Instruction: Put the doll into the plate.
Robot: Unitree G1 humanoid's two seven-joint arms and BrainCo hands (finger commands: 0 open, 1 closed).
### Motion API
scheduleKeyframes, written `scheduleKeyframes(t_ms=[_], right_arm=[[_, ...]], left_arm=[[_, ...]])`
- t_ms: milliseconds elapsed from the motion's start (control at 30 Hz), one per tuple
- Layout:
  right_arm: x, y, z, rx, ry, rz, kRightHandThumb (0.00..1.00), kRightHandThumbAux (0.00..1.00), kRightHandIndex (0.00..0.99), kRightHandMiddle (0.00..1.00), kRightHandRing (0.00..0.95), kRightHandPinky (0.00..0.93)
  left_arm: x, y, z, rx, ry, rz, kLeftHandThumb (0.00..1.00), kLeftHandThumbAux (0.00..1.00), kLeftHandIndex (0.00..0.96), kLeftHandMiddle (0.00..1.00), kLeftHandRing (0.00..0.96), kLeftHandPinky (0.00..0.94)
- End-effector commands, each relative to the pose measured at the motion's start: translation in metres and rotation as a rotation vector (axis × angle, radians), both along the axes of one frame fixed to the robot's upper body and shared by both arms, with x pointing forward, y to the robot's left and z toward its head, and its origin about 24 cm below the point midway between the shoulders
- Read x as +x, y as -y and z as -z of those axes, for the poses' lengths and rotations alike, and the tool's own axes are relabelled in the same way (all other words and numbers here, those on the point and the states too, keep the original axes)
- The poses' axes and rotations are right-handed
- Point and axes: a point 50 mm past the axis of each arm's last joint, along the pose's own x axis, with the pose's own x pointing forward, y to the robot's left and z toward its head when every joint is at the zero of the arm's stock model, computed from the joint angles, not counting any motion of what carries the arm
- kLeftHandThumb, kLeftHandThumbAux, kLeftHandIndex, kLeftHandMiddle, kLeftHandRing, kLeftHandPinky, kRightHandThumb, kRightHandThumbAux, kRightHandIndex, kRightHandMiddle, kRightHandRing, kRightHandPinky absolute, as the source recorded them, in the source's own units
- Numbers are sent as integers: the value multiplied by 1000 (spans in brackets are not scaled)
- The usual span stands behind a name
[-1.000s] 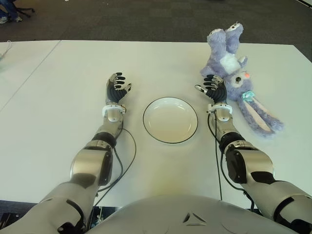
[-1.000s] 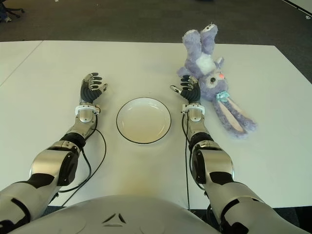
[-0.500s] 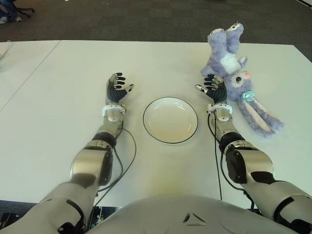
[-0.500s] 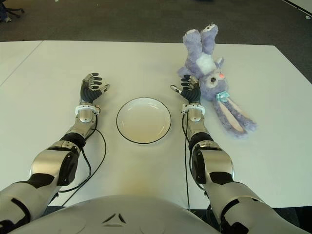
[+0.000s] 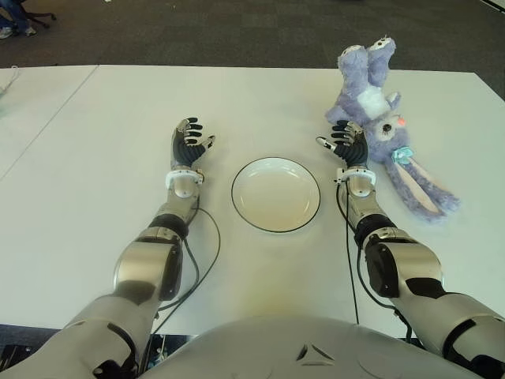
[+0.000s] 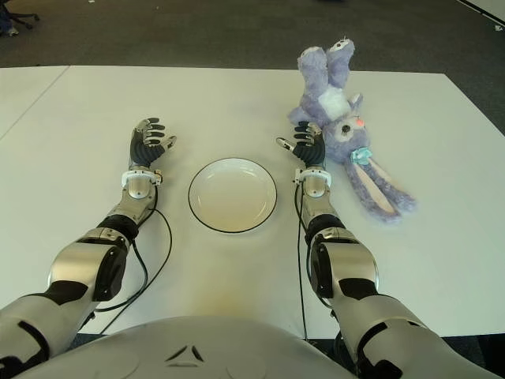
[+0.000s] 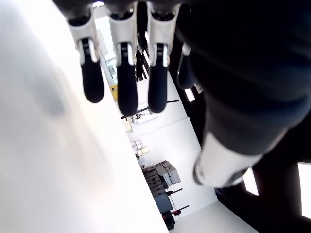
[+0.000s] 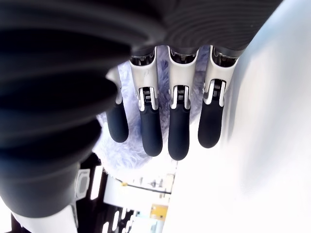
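Note:
A purple plush rabbit doll [image 5: 377,103] lies on the white table at the far right, legs pointing away, long ears [image 5: 422,189] trailing toward me. A white plate [image 5: 275,194] with a dark rim sits empty in the middle. My right hand [image 5: 347,142] is open, palm facing inward, just left of the doll's head, its fingertips close to the purple fur [image 8: 146,82]; whether they touch I cannot tell. My left hand [image 5: 189,142] is open, palm facing inward, left of the plate, holding nothing.
The white table [image 5: 95,142] spreads wide on both sides, with a seam on the left. Black cables [image 5: 207,253] run along both forearms. Dark carpet lies beyond the far table edge.
The right hand has stayed in place by the doll. Doll, plate and left hand have not moved.

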Motion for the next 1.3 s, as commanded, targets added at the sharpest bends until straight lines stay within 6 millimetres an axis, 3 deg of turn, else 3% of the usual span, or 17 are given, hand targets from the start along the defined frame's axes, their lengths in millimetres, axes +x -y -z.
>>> scheduleKeyframes(t_ms=[33,233,500,667,867,1300], right_arm=[[-65,-26,76,62,-260,35,111,801,211,320,330,304],[-55,-41,54,0,-73,53,172,713,128,172,184,158],[-46,-41,32,-53,105,65,205,604,42,48,38,31],[-46,-43,24,-67,186,65,194,588,25,33,23,19],[-45,-50,9,-62,339,39,116,468,0,0,0,7],[-47,-51,5,-52,383,-21,86,336,0,0,0,9]], left_arm=[[-78,8,87,-7,-410,-27,154,830,248,339,354,354],[-78,8,87,9,-418,-21,133,830,247,335,351,343],[-78,7,88,-17,-429,-21,138,841,257,345,359,338],[-78,6,88,-20,-430,-18,138,838,252,347,362,340],[-78,7,88,-11,-425,-16,143,825,244,338,353,329],[-78,7,88,-25,-428,-22,148,817,242,330,336,323]])
